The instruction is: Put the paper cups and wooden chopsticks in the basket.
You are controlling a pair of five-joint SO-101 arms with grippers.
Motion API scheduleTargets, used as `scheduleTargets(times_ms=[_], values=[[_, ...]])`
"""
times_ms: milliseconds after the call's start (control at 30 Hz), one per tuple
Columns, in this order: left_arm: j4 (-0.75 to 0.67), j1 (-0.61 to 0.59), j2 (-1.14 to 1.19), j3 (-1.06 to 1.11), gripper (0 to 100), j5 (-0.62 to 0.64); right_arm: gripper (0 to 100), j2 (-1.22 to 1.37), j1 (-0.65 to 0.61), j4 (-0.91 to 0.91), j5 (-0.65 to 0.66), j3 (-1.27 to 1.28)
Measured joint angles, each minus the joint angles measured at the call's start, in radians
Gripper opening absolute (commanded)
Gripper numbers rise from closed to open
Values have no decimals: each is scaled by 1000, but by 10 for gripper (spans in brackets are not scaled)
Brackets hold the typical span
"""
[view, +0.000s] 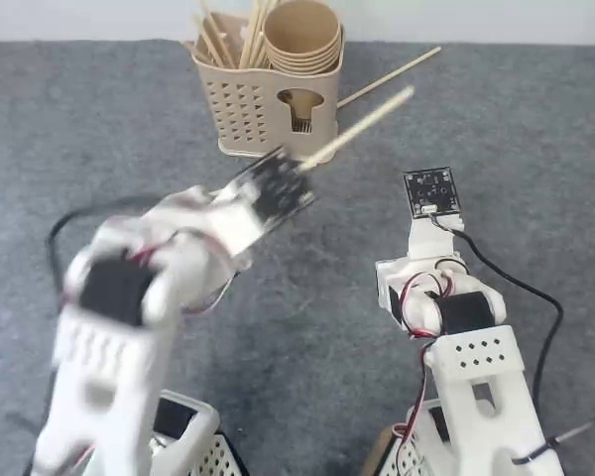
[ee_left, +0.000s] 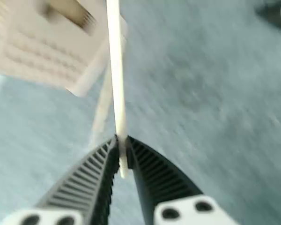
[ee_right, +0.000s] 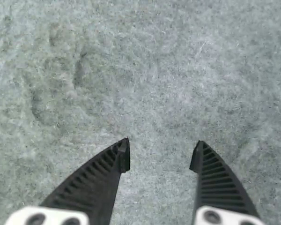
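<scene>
Basket [view: 248,109] held the cups [view: 302,35]. Left gripper [ee_left: 122,141], just in front of it, pinched a chopstick [ee_left: 114,70] near its very end, so it could've pivoted or clipped the rim. Right gripper [ee_right: 160,157] sat partly open over the mat [ee_right: 178,70], holding nothing.

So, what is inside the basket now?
A stack of paper cups fills one compartment of the basket; wooden chopsticks stand in the other. The basket wall covers their lower parts.
</scene>
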Motion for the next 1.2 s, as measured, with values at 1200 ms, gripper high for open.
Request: scheduleTargets(times_ms=[1200], values=[[-1422,-166,664,-101,12,634,223,0,0,-91,0,68]])
